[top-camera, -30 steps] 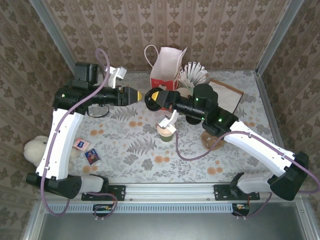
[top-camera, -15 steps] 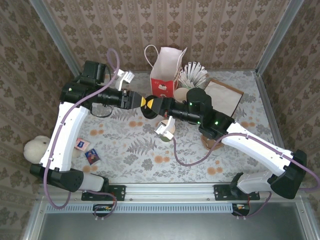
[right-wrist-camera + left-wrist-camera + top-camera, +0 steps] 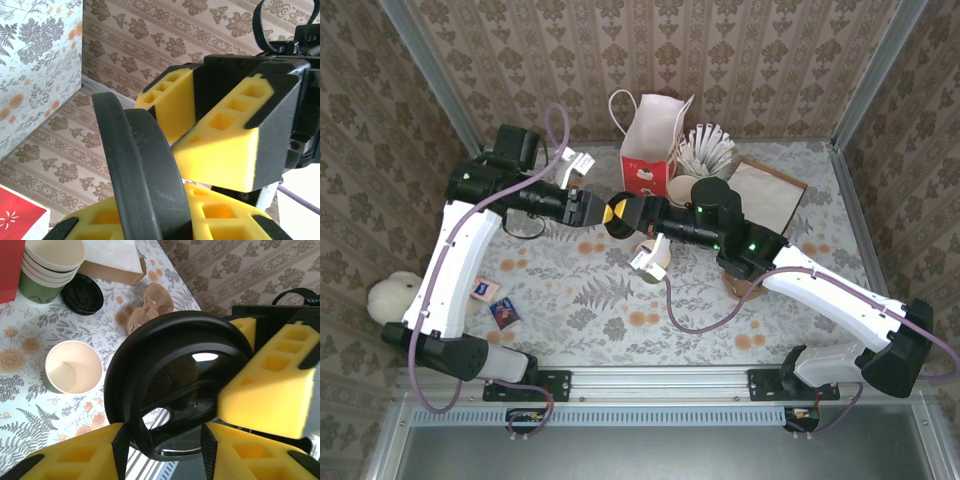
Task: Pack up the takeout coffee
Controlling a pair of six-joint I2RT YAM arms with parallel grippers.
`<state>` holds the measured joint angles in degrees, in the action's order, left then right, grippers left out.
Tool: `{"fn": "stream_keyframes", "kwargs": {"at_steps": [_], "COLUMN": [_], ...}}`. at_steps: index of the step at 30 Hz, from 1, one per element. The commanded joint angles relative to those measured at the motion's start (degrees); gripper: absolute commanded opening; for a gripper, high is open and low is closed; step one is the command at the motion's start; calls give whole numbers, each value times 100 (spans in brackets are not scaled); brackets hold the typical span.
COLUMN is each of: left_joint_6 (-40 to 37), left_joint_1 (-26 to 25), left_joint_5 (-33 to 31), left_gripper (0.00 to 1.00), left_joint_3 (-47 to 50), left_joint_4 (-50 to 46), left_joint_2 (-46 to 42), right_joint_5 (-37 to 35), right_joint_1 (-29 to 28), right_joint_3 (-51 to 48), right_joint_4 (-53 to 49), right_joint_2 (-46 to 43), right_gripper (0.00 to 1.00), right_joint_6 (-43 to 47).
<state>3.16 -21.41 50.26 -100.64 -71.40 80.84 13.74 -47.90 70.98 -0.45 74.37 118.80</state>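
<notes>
Enclosing fern-print tablecloth (image 3: 600, 300), damask-papered walls (image 3: 750, 60).

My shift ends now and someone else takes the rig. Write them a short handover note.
Right gripper: shut on the black lid, held in mid-air above the table.
Left gripper: jaws flank the same lid; whether it grips is unclear.
Cup: stands on the table, open, no lid.
Bag: upright at the back.
Done: lid picked up.
Left: lid onto cup, cup into bag.
</notes>
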Motion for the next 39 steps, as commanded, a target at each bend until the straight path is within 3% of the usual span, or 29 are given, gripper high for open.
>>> {"fn": "stream_keyframes", "kwargs": {"at_steps": [1,11,26,32,35,37,39], "left_joint_6": [-116,-96,-263,-114,-94,-36,4], "left_joint_1": [-39,-78,-434,-707,-707,-707,-707], "left_joint_5": [-9,237,-621,-990,-1130,-1224,-1253], "left_gripper": [42,28,18,0,0,0,0], "left_joint_3": [-147,-202,-948,-1171,-1176,-1189,-1190], "left_joint_4": [-108,10,-753,-674,-594,-522,-449], "left_joint_2": [114,359,710,795,810,815,828], "right_joint_5": [33,90,-328,-520,-578,-675,-736], "right_joint_1": [-68,-123,-301,-391,-411,-408,-408], "right_joint_3": [140,182,818,897,893,862,831], "right_joint_4": [-17,-98,-1064,-1225,-1299,-1310,-1315], "right_joint_2": [-24,4,254,308,300,300,283], "right_gripper": [0,0,0,0,0,12,16], "right_joint_6": [1725,1767,1807,1703,1630,1612,1586]}}
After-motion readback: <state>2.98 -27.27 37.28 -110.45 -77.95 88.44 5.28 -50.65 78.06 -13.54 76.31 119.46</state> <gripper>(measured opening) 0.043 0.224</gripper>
